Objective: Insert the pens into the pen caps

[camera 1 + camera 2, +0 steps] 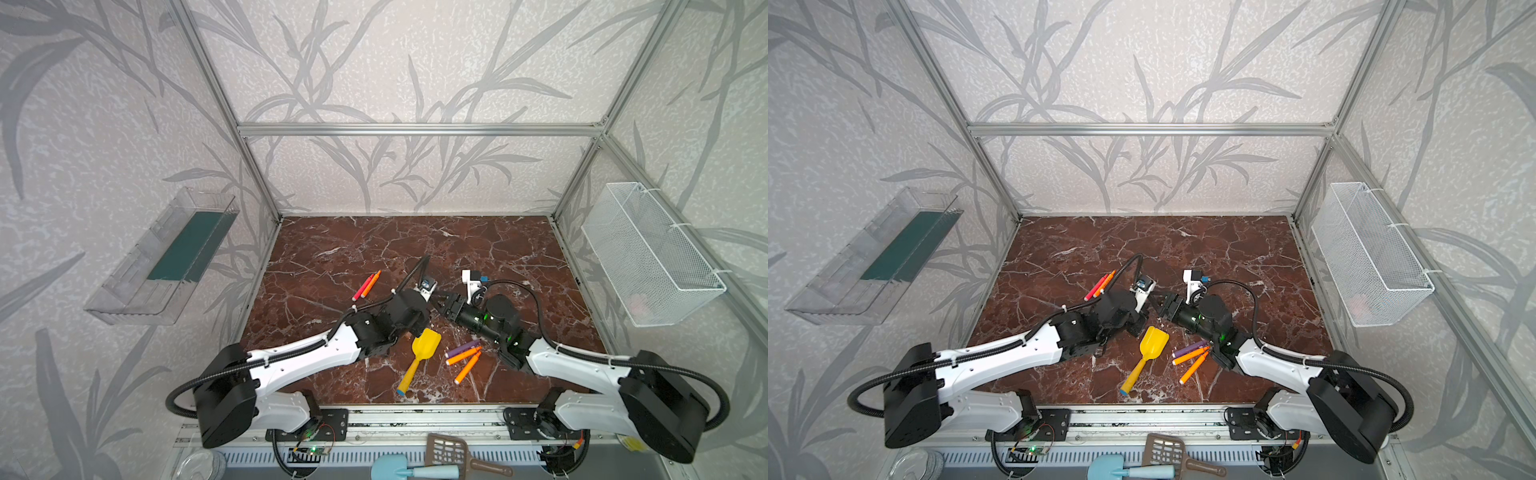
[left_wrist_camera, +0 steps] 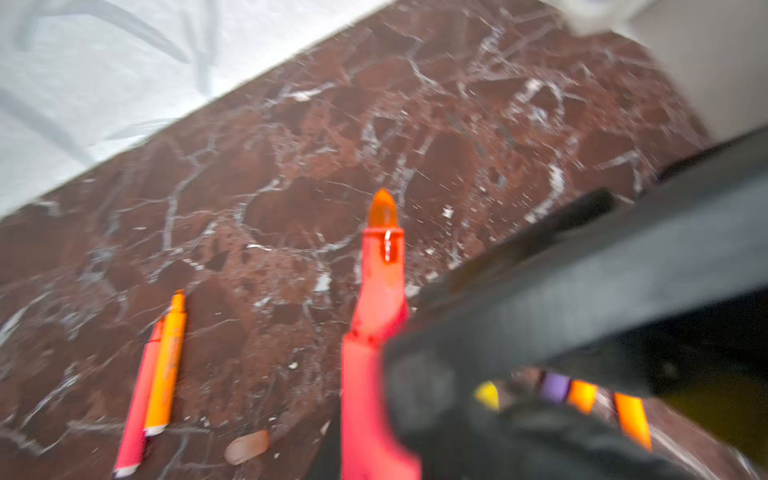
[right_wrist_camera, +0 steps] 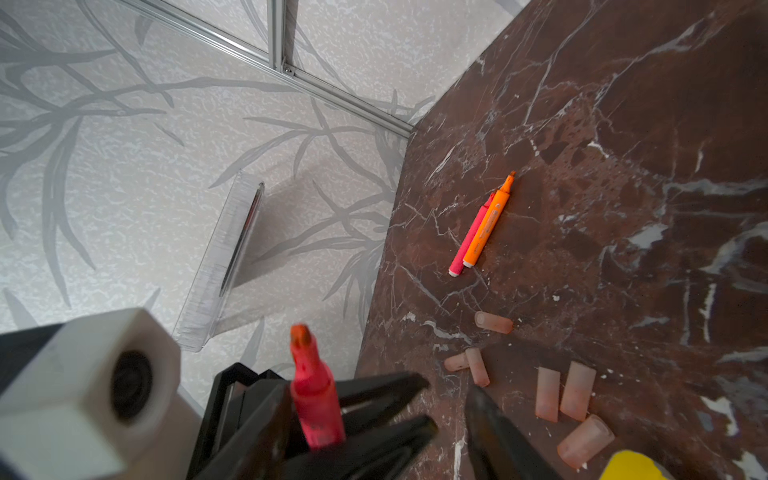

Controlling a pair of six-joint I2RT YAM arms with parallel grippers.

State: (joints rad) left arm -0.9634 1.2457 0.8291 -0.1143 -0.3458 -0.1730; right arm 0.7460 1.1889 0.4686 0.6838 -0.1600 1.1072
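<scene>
Pen, red-pink (image 3: 316, 395), is clamped in the left claw (image 1: 432, 302) above the tabletop (image 1: 332, 249), just beyond the yellow shovel (image 1: 424, 345) blade. The right claw (image 1: 445, 302) faces it tip to tip, jaws spread, gripping nothing. Six pen caps (image 3: 547, 394) lie loose beside that blade, mostly hidden under the left arm in both top views. Right of the shovel lie a purple pen (image 1: 462, 349) and two orange pens (image 1: 463, 356). Farther beyond it to the left is a red-pink and orange pair (image 1: 370, 285), touching.

**Soft light, smeared wrist view**

Even, diffuse light is filling both top views, and the wide lens is stretching the frame rails (image 1: 419, 129) toward the edges. In the left wrist view, motion blur is smearing everything around the left gripper (image 1: 432, 300). The red-pink pen (image 2: 380, 291) it grips is catching a small glint.
</scene>
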